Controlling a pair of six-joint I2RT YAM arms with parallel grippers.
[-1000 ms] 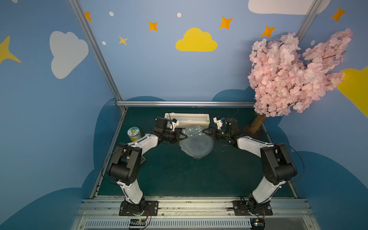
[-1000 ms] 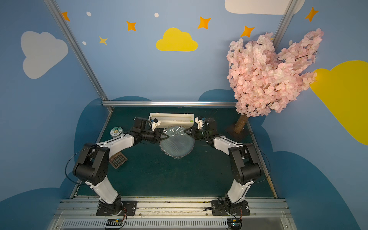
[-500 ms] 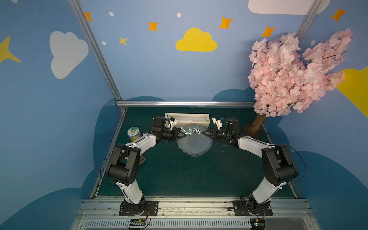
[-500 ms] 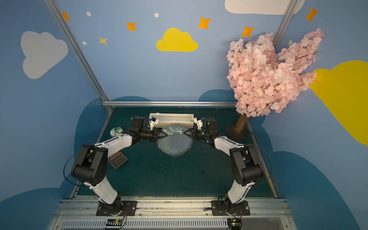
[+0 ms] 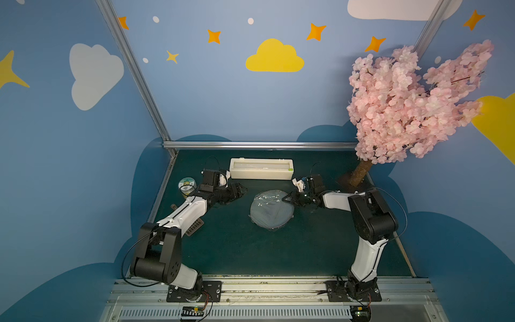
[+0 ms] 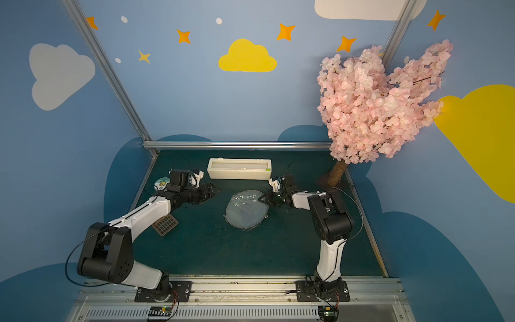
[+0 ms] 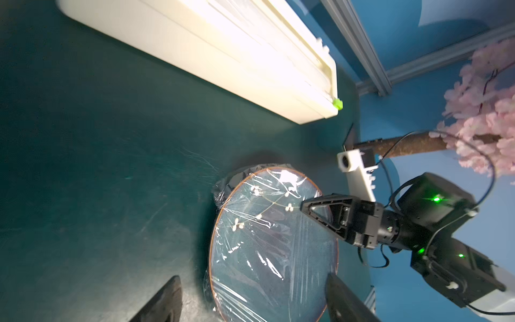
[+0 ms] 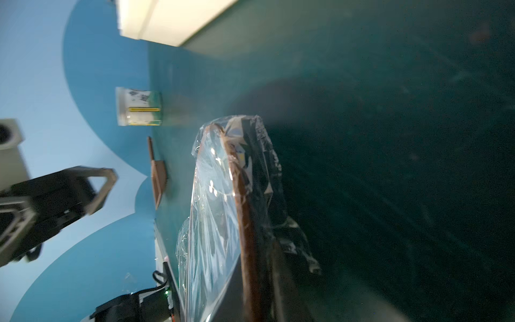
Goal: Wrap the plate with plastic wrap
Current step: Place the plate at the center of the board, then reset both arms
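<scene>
The plate (image 5: 271, 213) is held tilted just above the green tabletop (image 5: 237, 251) by the right gripper, on the robot's side of the cream dispenser box (image 5: 261, 168) and between the two arms. The plastic wrap (image 7: 264, 259) is stretched over its face, crinkled, with loose film bunched under the rim. The left gripper (image 5: 241, 191) hangs apart from the plate, fingers wide and empty. The right gripper (image 5: 285, 198) sits at the plate's rim with its fingers closed on it. The plate is probably stiff, glazed, weighty and breakable, so it is best taken by the rim. The film looks light, limp and clingy, and likely to tear, so the loose edges are the place to pinch
</scene>
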